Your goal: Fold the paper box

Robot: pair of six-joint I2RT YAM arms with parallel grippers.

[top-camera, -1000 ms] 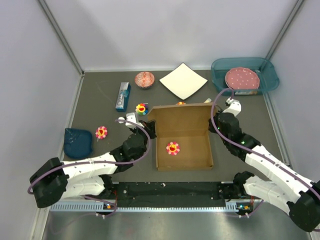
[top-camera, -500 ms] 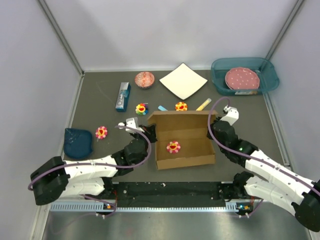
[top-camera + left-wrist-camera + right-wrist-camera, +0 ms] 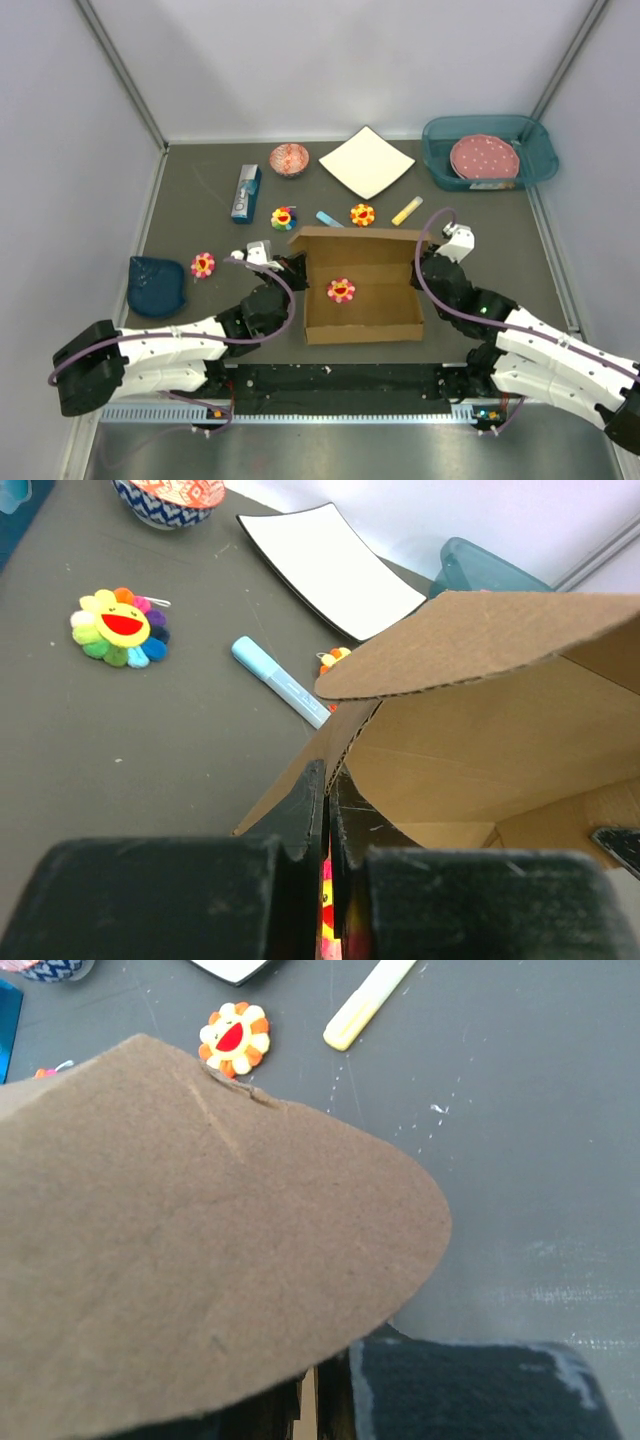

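The brown paper box (image 3: 365,300) sits in the middle of the table, its side walls up and its lid flap standing at the far side. A pink flower toy (image 3: 341,290) lies inside it. My left gripper (image 3: 297,268) is shut on the box's left wall; in the left wrist view the cardboard edge (image 3: 345,745) runs between the closed fingers (image 3: 305,810). My right gripper (image 3: 424,264) is shut on the right wall. A rounded flap of the box (image 3: 200,1240) covers most of the right wrist view and hides most of the right gripper (image 3: 322,1395).
Behind the box lie a blue marker (image 3: 328,218), an orange flower (image 3: 362,213), a yellow marker (image 3: 407,210) and a rainbow flower (image 3: 284,216). Farther back are a white square sheet (image 3: 366,161), a bowl (image 3: 289,158), a blue carton (image 3: 245,192) and a teal bin (image 3: 535,160). A dark blue pouch (image 3: 156,285) lies left.
Both arms have drawn the box toward the near edge, uncovering the markers and orange flower behind it. The lid flap now stands more upright.
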